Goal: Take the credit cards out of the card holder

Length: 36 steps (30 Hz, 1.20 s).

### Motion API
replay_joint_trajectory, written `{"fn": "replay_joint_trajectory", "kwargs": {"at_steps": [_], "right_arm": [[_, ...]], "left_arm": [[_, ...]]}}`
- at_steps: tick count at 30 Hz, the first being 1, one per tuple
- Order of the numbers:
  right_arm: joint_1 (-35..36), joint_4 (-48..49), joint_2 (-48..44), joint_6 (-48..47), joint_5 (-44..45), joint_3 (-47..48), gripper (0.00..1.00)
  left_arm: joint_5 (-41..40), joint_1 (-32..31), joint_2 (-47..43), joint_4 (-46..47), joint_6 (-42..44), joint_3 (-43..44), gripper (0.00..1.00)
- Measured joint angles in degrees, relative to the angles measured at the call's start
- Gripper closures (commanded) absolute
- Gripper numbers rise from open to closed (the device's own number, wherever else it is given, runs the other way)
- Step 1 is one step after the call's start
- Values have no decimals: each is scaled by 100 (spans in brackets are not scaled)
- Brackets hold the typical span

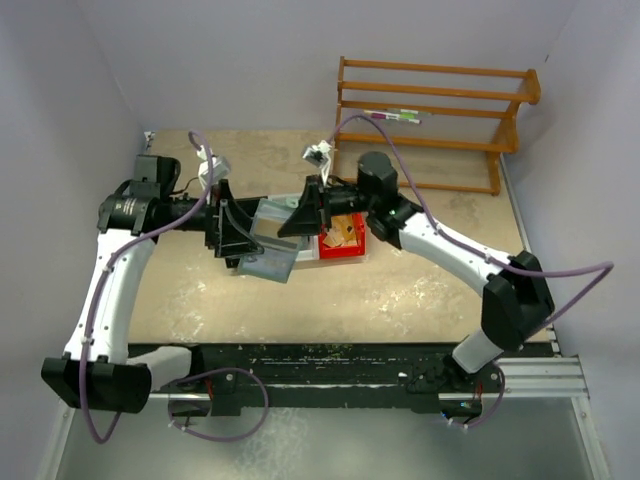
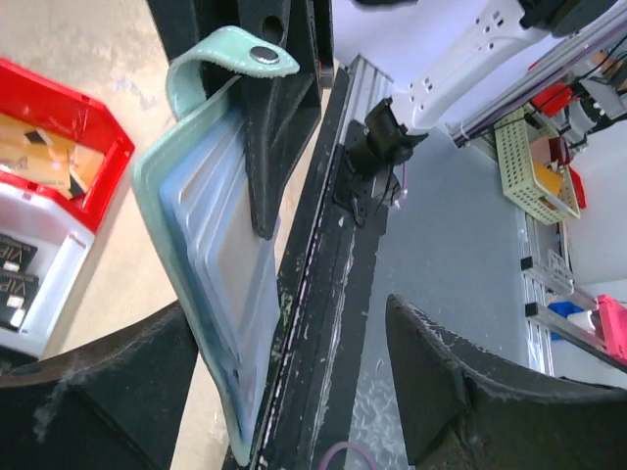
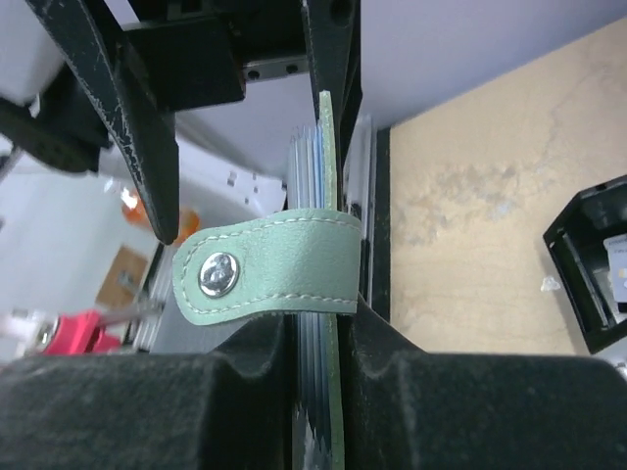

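While both arms met above mid-table [image 1: 200, 300], the right gripper [image 3: 318, 338] stood clamped on the card holder [image 2: 211, 235], credit cards [image 2: 235, 259] not yet out.
Wooden rack [image 1: 430, 110] stood at the back-right. Left gripper [image 2: 289, 323] had its jaws wide apart, w/ the holder's lower edge just beside one finger; contact unclear. Red bin [image 1: 345, 242] & white bin [image 2: 39, 294] sat on the table under the grippers; dark cards in the white bin bore white lettering, too small to read. Holder hung edge-on in the air, grey-blue cards stacked inside. Mint strap [image 3: 274, 264] curled across its top, metal snap [image 3: 216, 276] at the free end, too blurred for any marking.
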Motion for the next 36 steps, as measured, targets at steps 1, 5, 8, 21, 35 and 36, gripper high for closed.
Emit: {"fn": "replay_joint_trajectory", "kwargs": {"at_steps": [1,5,8,21,35,36], "right_arm": [[-24,671,-199,479,201,-411,100],[-7,2710,-715,1792,1001,-1401,100],[28,3818,-826,2393,1641,-1733,100],[402,5265,-1357,2942,3707,-2723,100],[791,5772,-1609,2938,4562,-3239,73],[796,5764,-1617,2938,4577,-3263,68]], "left_arm": [[72,17,-125,304,-205,-96,24],[299,92,-833,1773,-1484,-756,26],[424,92,-1180,2505,-2299,-1080,34],[955,87,-1246,4380,-4621,-1714,63],[772,85,-1172,5689,-5995,-1904,100],[754,85,-1134,5591,-5947,-1884,100]]}}
